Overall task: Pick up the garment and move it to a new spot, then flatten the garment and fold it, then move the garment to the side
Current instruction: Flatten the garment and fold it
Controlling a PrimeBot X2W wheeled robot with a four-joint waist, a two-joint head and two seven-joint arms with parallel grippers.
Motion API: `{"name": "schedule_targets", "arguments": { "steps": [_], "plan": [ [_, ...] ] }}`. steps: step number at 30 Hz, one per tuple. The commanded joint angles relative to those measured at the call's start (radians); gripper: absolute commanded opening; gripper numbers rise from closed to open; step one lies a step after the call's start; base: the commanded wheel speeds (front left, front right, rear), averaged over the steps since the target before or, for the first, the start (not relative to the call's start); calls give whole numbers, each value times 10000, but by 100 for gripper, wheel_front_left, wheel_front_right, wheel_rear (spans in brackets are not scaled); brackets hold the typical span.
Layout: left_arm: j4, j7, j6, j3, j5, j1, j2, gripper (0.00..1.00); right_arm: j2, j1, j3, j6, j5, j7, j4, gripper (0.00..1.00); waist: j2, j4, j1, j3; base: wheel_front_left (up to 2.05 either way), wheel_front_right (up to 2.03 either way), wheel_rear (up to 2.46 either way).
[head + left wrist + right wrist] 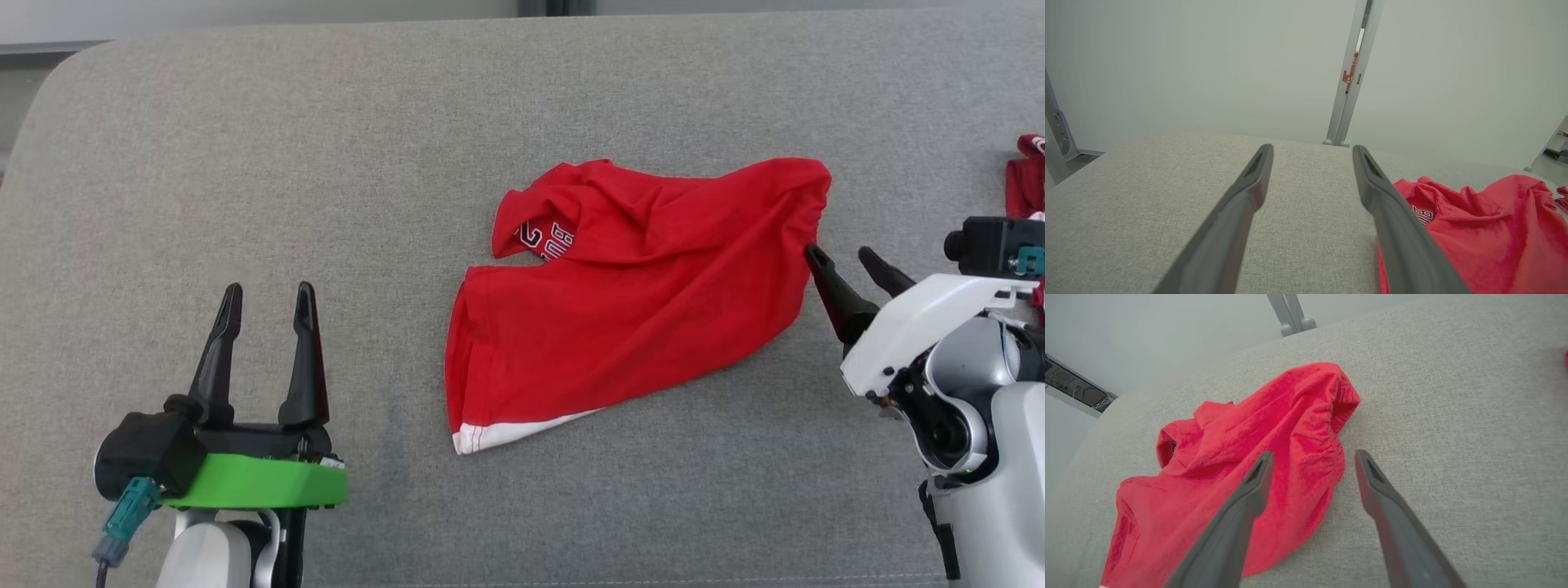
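The red garment (637, 294) lies crumpled near the middle of the grey cushion (245, 163), its white-trimmed edge toward me. From my head I see white lettering on a folded-over flap at its far left. My left wrist camera catches that same lettering from the side. My right wrist camera looks instead at the gathered, ribbed end, where the knit texture shows far more clearly.

My right gripper (838, 251) sits just beside that gathered end, jaws spread with nothing between them. Whether one fingertip brushes the cloth I cannot tell. My left gripper (269, 287) stands well apart to the left, jaws spread too and empty.

The count is two grippers with two fingers each and one garment, plus a second, darker red cloth (1027, 175) at the right edge.
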Motion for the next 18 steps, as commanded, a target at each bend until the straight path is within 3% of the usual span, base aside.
{"name": "schedule_targets", "arguments": {
  "steps": [1, 10, 18],
  "plan": [
    [-1, 4, -24, -8, 100, 84, 19, 100, 46, 249, -122, 4, -193, 126, -63, 100, 0, -97, 0, -109, 0, 0, 0],
    [18, 4, -24, -183, 83, -22, 76, 100, -115, 132, 12, 4, -1574, -589, 1182, 100, 0, -77, 0, -77, 0, 0, 0],
    [7, 4, -24, -227, 2, -133, 140, 100, -108, -884, 860, 4, -1654, -1398, 3206, 100, 0, 33, 0, 157, 0, 0, 0]
  ]
}}
